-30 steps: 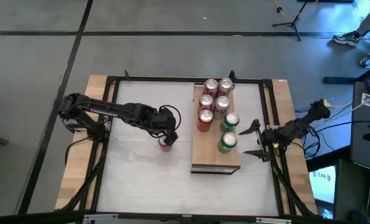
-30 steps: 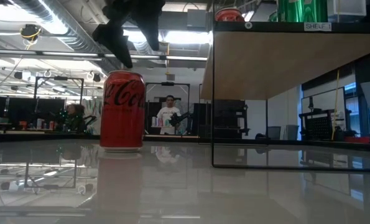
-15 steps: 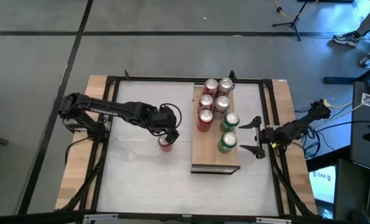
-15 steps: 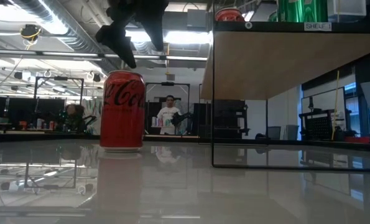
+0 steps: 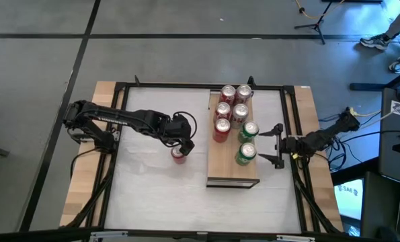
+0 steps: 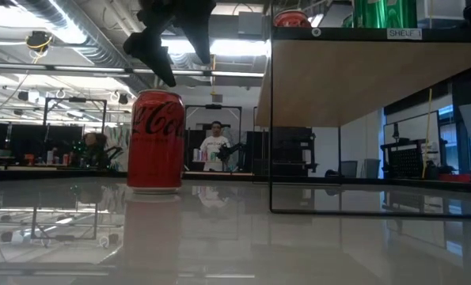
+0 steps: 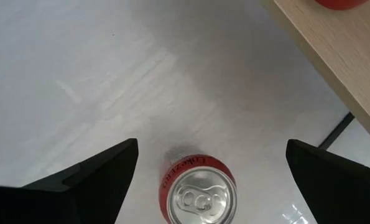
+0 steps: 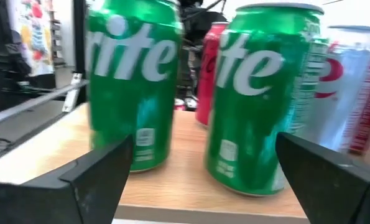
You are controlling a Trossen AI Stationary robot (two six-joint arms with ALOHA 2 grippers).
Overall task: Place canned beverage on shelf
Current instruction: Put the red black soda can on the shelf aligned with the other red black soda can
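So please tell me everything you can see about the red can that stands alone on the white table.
The red can is a metal drink can with black script lettering and a silver top with an unopened pull tab. It stands upright on the glossy white table, beside the shelf but apart from it. The open left gripper hovers directly above it without touching.

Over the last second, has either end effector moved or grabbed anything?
The right end effector has shifted and turned slightly beside the shelf, open and holding nothing. The left end effector stayed open above the red can on the white table, not gripping it. No can has shifted.
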